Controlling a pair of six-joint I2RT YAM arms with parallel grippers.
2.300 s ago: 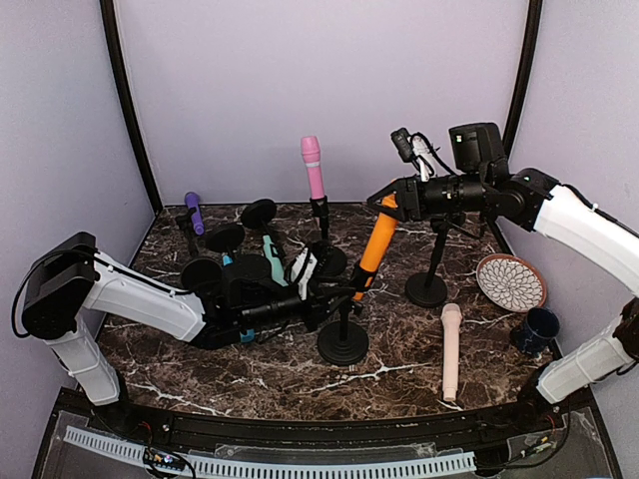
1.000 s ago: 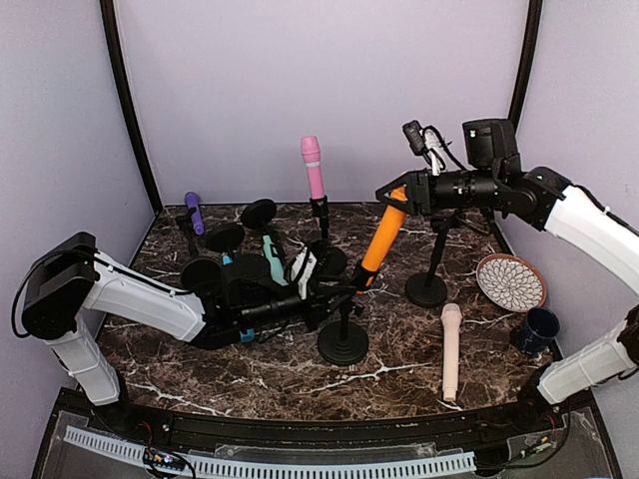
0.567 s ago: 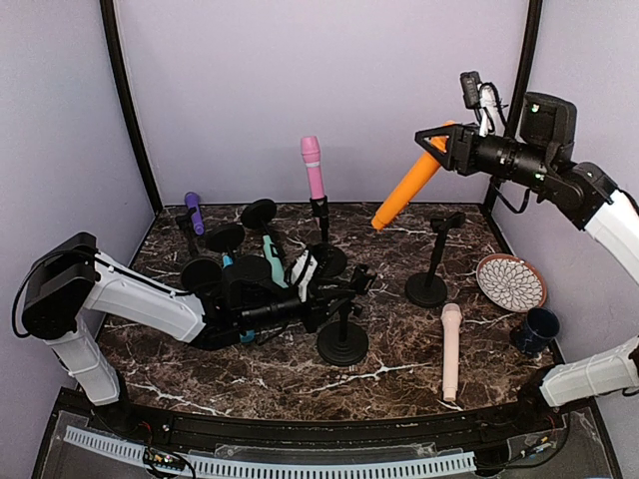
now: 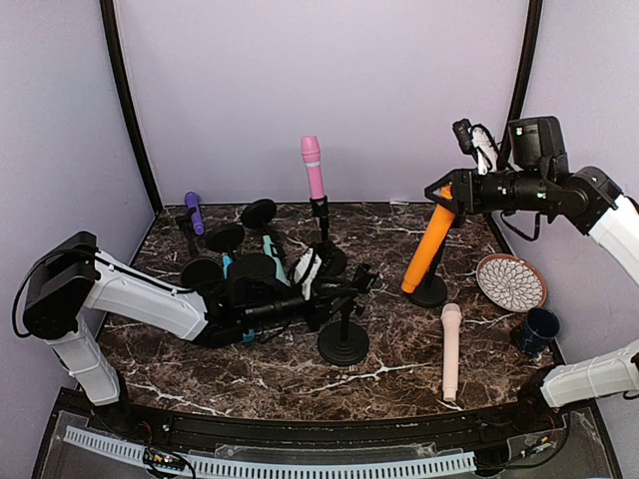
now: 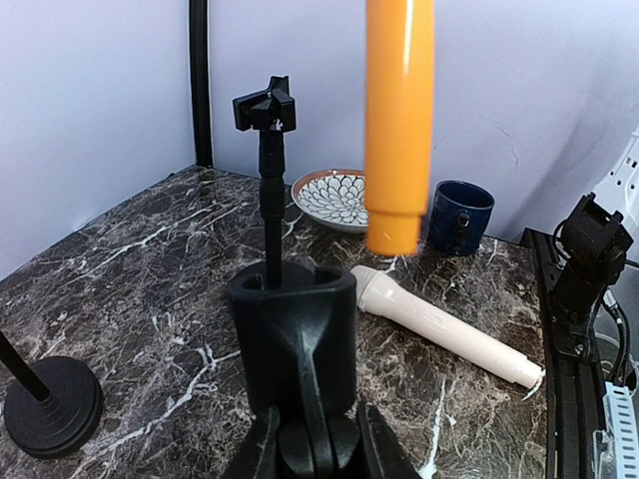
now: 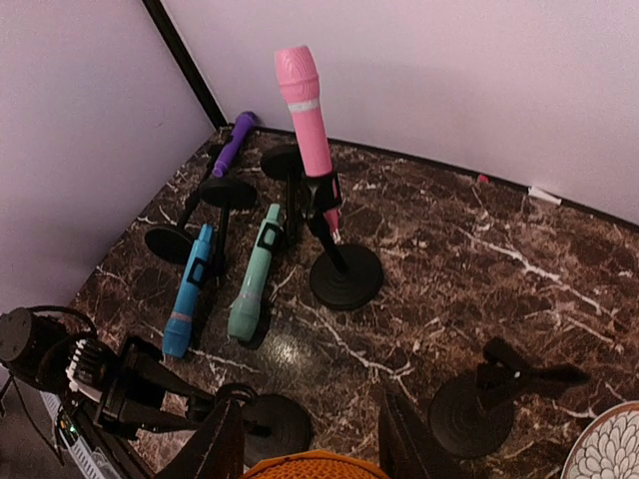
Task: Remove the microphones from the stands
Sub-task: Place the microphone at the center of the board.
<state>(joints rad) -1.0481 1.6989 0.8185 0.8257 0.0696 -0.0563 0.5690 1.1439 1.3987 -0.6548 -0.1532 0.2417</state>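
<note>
Right gripper (image 4: 441, 196) pinches the orange mic (image 4: 424, 249) by its head, aloft and clear of the stand (image 4: 342, 344) our left gripper (image 4: 347, 286) clamps; we lower it gently onto bare table (image 4: 250, 359), avoiding the plate (image 4: 511, 282)

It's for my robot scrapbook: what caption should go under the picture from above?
The right gripper holds the orange microphone in the air; the left gripper grips an empty stand.

The back left of the surface (image 4: 399, 374) is crowded by a cluster of stands (image 4: 226, 239) and a pink microphone (image 4: 313, 168). The right side is narrowed by the orange microphone (image 4: 427, 239) slanted before an empty stand (image 4: 435, 293), a beige microphone (image 4: 451, 349), a plate (image 4: 511, 282) and a mug (image 4: 539, 329). Bare marble is left between the beige microphone and the centre stand (image 4: 342, 344).
</note>
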